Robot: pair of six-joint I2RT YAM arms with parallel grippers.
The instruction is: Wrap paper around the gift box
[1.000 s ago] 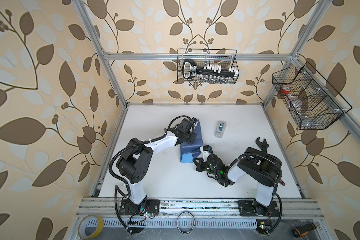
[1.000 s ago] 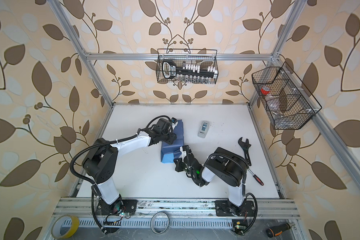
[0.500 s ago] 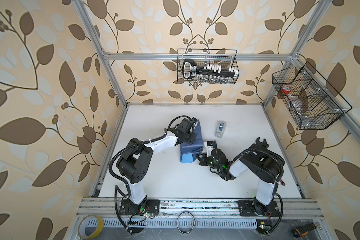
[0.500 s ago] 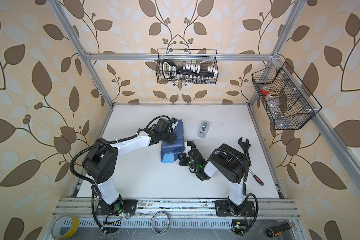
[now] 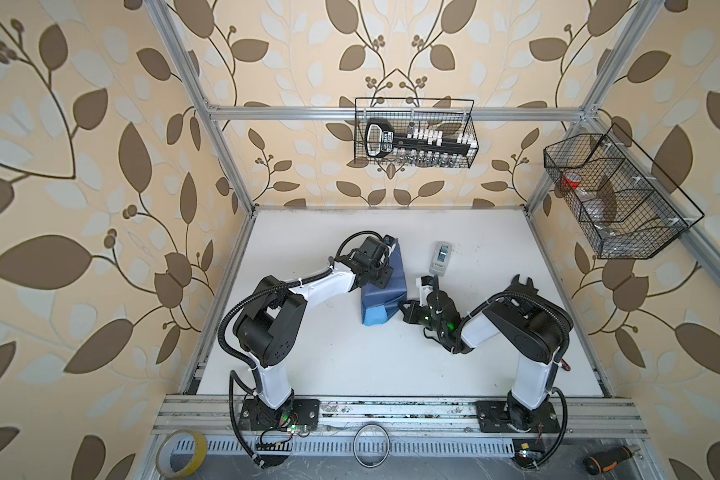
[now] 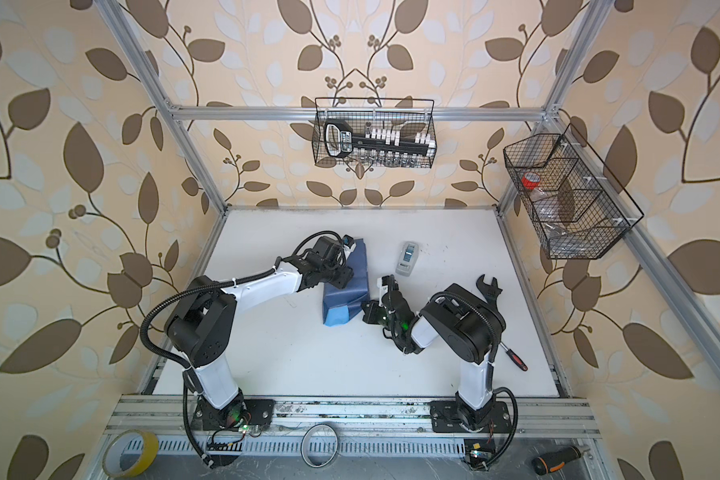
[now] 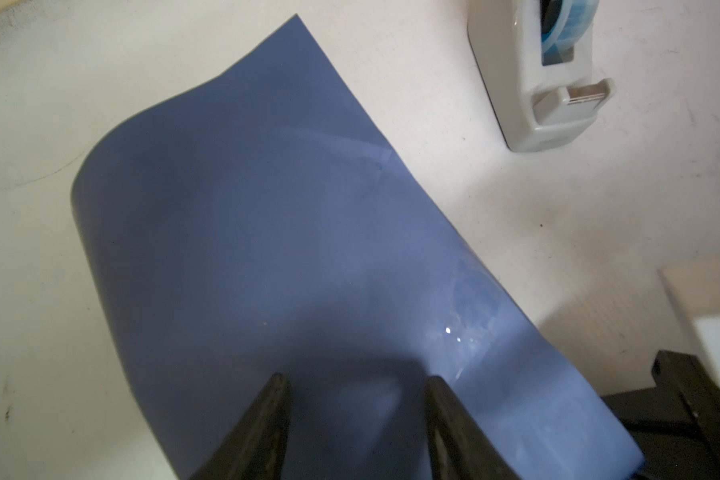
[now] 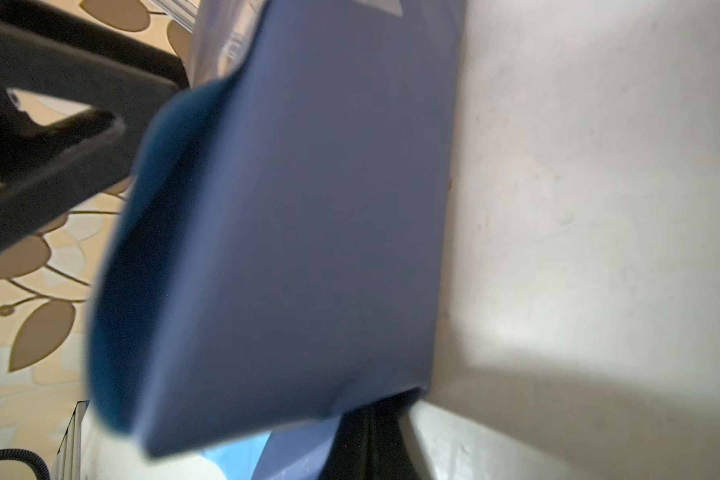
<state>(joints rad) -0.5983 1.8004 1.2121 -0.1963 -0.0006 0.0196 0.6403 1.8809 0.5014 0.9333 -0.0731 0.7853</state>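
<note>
Lying folded near desk (image 5: 350,353) centre, paper (image 5: 381,286) shows slate-blue side up, light-blue patch at near end. Gift box not visible; cannot tell whether it sits under fold. Left end effector (image 7: 356,378) over paper's top face, fingers apart, nothing between them. Right end effector (image 5: 406,309) at bundle's near right corner, fingers together, pinching paper flap edge. Grey tape dispenser (image 5: 441,257) stands near, apart from paper.

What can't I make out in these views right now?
gift box: hidden under the paper in all views.
right gripper fingertips: covered by blurred paper in the right wrist view, too small in top views; grip unclear.
tape dispenser: cut off by the left wrist view's edge.
</note>
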